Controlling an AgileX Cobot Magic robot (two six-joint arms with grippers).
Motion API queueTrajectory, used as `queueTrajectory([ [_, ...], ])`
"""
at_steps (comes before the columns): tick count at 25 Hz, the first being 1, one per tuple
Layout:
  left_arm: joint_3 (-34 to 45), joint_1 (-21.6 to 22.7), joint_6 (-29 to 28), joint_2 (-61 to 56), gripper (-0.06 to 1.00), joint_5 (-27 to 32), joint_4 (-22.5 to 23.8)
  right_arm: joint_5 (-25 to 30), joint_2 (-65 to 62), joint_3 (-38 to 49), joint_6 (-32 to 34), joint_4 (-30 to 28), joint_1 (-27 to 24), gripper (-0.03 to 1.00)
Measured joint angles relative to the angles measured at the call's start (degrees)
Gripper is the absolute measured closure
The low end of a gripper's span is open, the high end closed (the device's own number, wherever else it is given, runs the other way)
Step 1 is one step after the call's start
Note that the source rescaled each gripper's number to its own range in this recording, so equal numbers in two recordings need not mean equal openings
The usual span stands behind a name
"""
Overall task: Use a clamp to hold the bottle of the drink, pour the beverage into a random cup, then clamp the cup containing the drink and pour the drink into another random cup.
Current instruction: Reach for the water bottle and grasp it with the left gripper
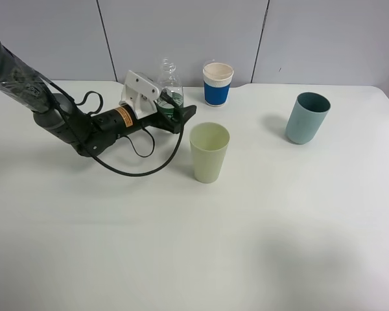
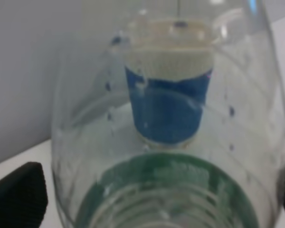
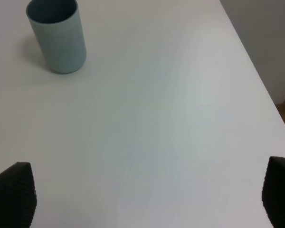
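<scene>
A clear plastic bottle [image 1: 170, 87] with green drink in its lower part stands upright at the back of the white table [image 1: 194, 246]. My left gripper [image 1: 175, 115] is open, with a finger on each side of the bottle's lower body. In the left wrist view the bottle [image 2: 171, 190] fills the frame between the black fingertips [image 2: 19, 194]. A white and blue cup [image 1: 218, 83] stands just behind and to the right of the bottle and shows through it [image 2: 168, 104]. A pale green cup [image 1: 209, 153] stands in front of the gripper. My right gripper [image 3: 147, 199] is open and empty over bare table.
A grey-blue cup [image 1: 307, 117] stands at the right and also shows in the right wrist view [image 3: 57, 38]. The left arm's black cable [image 1: 139, 170] loops onto the table beside the pale green cup. A grey wall runs behind the table. The table's right edge [image 3: 256, 80] is near.
</scene>
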Motion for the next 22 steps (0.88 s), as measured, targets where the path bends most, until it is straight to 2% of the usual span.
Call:
queueTrajectory([
  [6, -0.24, 0.0, 0.0, 0.36, -0.05, 0.0, 0.72, 0.0, 0.0, 0.0, 0.0, 0.0, 0.0, -0.03],
  [8, -0.24, 0.0, 0.02, 0.36, 0.03, 0.06, 1.17, 0.0, 0.0, 0.0, 0.0, 0.0, 0.0, -0.03],
  [9, -0.24, 0.0, 0.06, 0.36, 0.12, 0.12, 1.3, 0.0, 0.0, 0.0, 0.0, 0.0, 0.0, -0.03],
  [11, -0.24, 0.0, 0.06, 0.36, 0.46, 0.66, 1.48, 0.0, 0.0, 0.0, 0.0, 0.0, 0.0, -0.03],
  [12, -0.24, 0.0, 0.06, 0.36, 0.76, 1.24, 1.52, 0.0, 0.0, 0.0, 0.0, 0.0, 0.0, -0.03],
  [13, -0.24, 0.0, 0.06, 0.36, 0.92, 1.51, 1.52, 0.0, 0.0, 0.0, 0.0, 0.0, 0.0, -0.03],
  [14, -0.25, 0.0, 0.06, 0.36, 0.94, 1.8, 1.54, 0.0, 0.0, 0.0, 0.0, 0.0, 0.0, -0.03],
  [17, -0.43, 0.0, 0.06, 0.36, 0.87, 1.86, 1.54, 0.0, 0.0, 0.0, 0.0, 0.0, 0.0, -0.03],
  [22, -0.43, 0.0, 0.12, 0.36, 0.87, 1.93, 1.59, 0.0, 0.0, 0.0, 0.0, 0.0, 0.0, -0.03],
])
